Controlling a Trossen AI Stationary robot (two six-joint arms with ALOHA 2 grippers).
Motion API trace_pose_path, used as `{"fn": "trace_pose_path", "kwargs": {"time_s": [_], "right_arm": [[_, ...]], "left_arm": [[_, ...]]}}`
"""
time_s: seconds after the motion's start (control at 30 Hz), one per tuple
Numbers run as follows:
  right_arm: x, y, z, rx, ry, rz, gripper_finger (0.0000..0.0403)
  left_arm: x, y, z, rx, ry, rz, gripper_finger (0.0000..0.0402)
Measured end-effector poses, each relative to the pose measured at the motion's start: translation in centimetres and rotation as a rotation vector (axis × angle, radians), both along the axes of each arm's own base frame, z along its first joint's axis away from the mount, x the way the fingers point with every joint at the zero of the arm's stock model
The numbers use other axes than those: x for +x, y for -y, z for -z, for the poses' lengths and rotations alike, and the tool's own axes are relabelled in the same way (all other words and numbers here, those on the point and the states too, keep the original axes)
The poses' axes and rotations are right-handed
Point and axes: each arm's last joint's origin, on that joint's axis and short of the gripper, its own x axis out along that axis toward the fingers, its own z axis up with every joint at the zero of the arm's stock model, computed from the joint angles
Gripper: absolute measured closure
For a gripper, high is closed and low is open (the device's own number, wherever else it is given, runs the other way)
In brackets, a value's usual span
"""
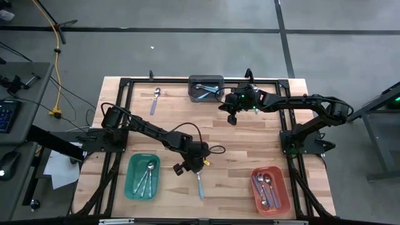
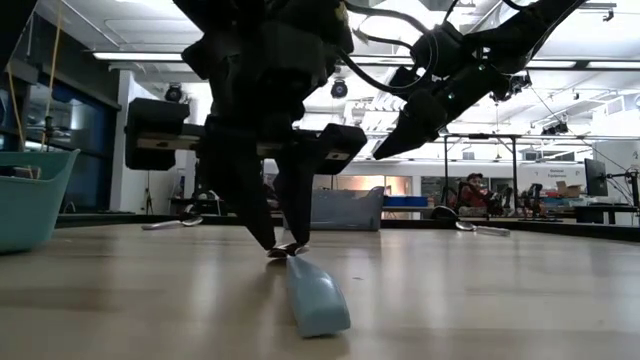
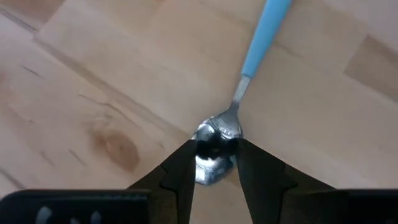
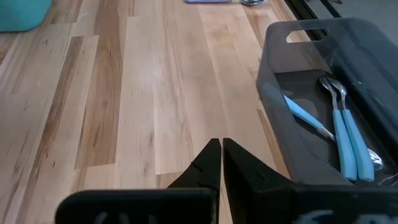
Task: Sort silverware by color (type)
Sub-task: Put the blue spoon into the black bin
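The small spoon with a shiny metal bowl and a light blue plastic-looking handle [image 1: 200, 185] lies flat on the pale wooden bench [image 1: 250, 144], near the front edge between the teal tray [image 1: 132, 186] on the left and the orange-red tray [image 1: 284, 194] on the right. The left end effector [image 3: 215, 167] stands over the bowl end, its two dark fingers [image 3: 181, 174] parted and straddling the metal bowl [image 3: 214, 149] with the tips down at the bench surface; they look not yet closed on it. I judge the spoon light and stiff, so it should lift without sagging, but the polished, curved bowl is a slippery place to pinch and may squirt out or pivot as the fingers close. The thin neck just behind the bowl, or the start of the blue handle, seems a surer hold, since the sides there are straighter. Lying so flat, the spoon leaves little room beneath, so the tips must press close to the wood. A hold at one end will let the long handle droop or swing. The right end effector [image 4: 221, 163] hovers with its fingers together and empty beside the dark grey bin [image 4: 348, 37] at the far side, which holds more blue-handled spoons [image 4: 345, 134]. A purple-handled spoon [image 1: 154, 100] lies alone at the far left of the bench.
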Motion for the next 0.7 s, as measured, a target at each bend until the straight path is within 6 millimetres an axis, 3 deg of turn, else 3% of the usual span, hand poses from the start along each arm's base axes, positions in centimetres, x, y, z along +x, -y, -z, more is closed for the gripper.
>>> {"fn": "trace_pose_path", "kwargs": {"time_s": [0.3, 0.7], "right_arm": [[0.0, 0.0, 0.0, 0.001, -0.003, 0.0, 0.0403], [0.0, 0.0, 0.0, 0.003, -0.004, 0.004, 0.0403]], "left_arm": [[0.1, -0.1, 0.4, 0.021, -0.012, -0.032, 0.0301], [0.1, -2.6, 0.3, 0.158, -0.024, -0.123, 0.0361]]}}
